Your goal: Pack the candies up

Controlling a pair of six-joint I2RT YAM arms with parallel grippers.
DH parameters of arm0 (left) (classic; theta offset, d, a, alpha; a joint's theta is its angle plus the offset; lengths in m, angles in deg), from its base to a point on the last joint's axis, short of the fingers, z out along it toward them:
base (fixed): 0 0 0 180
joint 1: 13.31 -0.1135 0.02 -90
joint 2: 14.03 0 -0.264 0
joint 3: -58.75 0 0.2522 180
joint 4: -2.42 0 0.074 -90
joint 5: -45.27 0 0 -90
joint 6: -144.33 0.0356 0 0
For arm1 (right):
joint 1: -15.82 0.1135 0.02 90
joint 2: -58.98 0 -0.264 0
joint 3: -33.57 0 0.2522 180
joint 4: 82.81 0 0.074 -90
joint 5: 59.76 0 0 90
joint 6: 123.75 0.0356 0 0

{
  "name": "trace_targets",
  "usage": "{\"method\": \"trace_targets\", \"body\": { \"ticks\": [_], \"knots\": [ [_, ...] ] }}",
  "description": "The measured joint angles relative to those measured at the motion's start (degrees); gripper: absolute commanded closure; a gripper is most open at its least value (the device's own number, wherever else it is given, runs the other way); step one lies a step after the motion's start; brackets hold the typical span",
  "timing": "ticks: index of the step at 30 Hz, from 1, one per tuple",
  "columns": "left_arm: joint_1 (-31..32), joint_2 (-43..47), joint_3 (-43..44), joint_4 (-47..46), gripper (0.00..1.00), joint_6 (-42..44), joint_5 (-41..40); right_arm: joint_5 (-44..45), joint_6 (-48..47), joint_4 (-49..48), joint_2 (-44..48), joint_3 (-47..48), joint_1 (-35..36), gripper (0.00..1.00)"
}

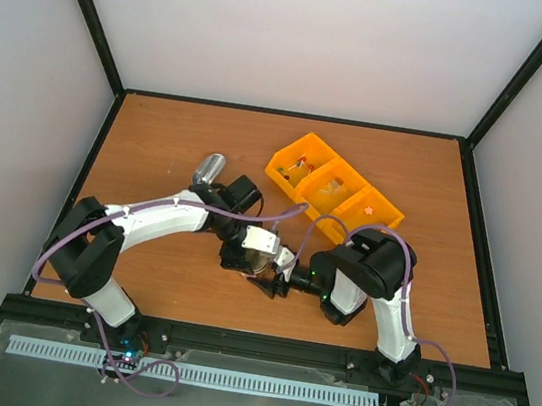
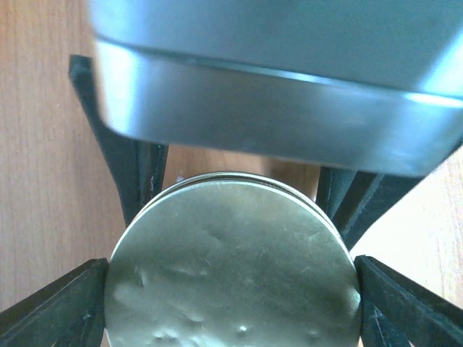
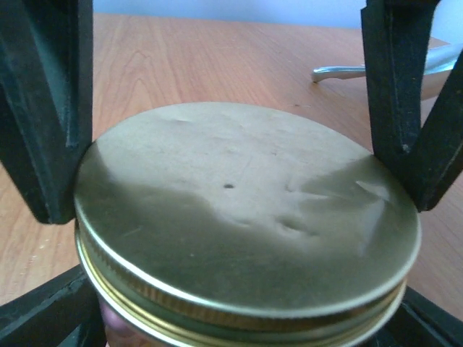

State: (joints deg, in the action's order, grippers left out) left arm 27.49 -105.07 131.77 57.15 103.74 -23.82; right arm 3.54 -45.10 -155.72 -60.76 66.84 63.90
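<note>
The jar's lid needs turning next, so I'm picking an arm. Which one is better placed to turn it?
Left. The left gripper points down from above, its fingers against opposite sides of the lid. The right gripper reaches in sideways, lower, beside the jar, suited to steadying it.

A gold-lidded jar (image 3: 246, 217) is seen between the fingers of the right gripper (image 3: 242, 202). A metal scoop (image 3: 338, 71) is laid on the wooden table (image 3: 217, 65) beyond that gripper, toward its right. An orange three-compartment bin (image 1: 284, 183) is set well apart, farther right.
</note>
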Motion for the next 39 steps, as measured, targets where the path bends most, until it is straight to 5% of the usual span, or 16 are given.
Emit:
{"method": "trace_targets", "body": {
  "ticks": [5, 8, 14, 21, 39],
  "knots": [
    [0.4, 1.3, -1.4, -0.5, 0.75, 2.1, 0.2, -2.0, -0.6, 0.0, 0.0, -0.3, 0.0, 0.07],
    [0.7, 0.9, -1.3, -1.3, 0.75, -0.8, -0.7, -2.2, -0.3, -0.1, 0.0, -0.5, 0.0, 0.03],
    [0.7, -0.3, 0.1, -3.4, 0.72, -12.1, -2.1, 2.3, 0.1, -0.1, 0.1, -0.3, 0.2, 0.08],
    [0.7, -0.7, 0.4, -4.6, 0.75, -17.4, -3.8, 5.5, 1.7, -0.1, 0.1, 0.1, 0.4, 0.32],
    [1.7, -1.0, 1.7, 2.4, 0.79, -0.4, -1.0, 0.7, -0.2, -0.1, 0.4, -0.6, 0.4, 0.48]
  ]
}}
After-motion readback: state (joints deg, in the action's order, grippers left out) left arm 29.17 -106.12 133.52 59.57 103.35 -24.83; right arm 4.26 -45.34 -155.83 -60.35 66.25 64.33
